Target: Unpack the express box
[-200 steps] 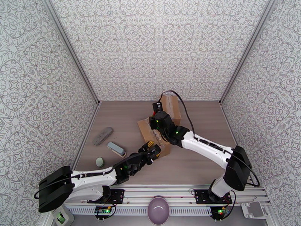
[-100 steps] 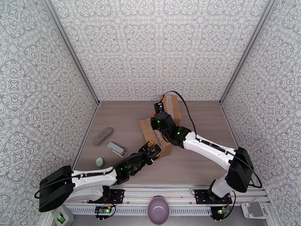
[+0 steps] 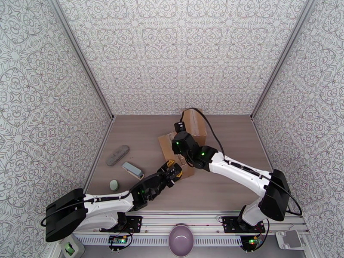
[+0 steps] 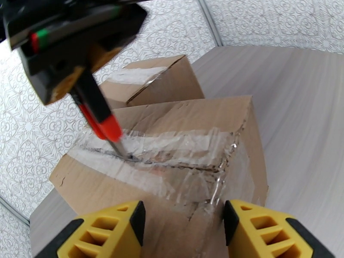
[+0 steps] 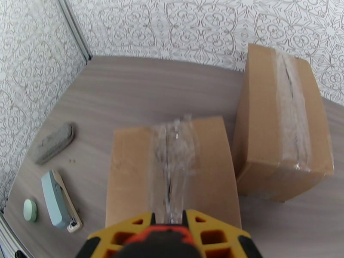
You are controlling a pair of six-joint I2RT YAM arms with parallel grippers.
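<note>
Two cartons on the wood-grain table point(image 5: 150, 91), and all the action is on the nearer tape-sealed brown cardboard box point(image 5: 129, 177)! The right gripper point(image 5: 170, 218) has its yellow fingers clamped tight on a red-handled cutter with a thin metal blade point(image 4: 102, 121), and the tip is sunk into the clear-tape seam point(image 4: 172, 147) along the box's top, toward the end away from the arm bases. A dark slit runs in the tape from the blade toward the box's near end (that stretch looks cut through to me, though the wrinkled film makes it hard to be sure). At that near end sits the left gripper point(image 4: 182, 209), jaws spread wide and holding nothing, one yellow finger to either side of the box's corner; whether they touch the cardboard, I can't tell. So this is the tape-slitting step, flaps shut, nothing taken out yet. Next move, I'd say: draw the blade along the seam to the box's far edge, shallow enough to spare the contents, then lift clear. The second brown cardboard box point(image 5: 279, 125) stands just beyond, to the right.
</note>
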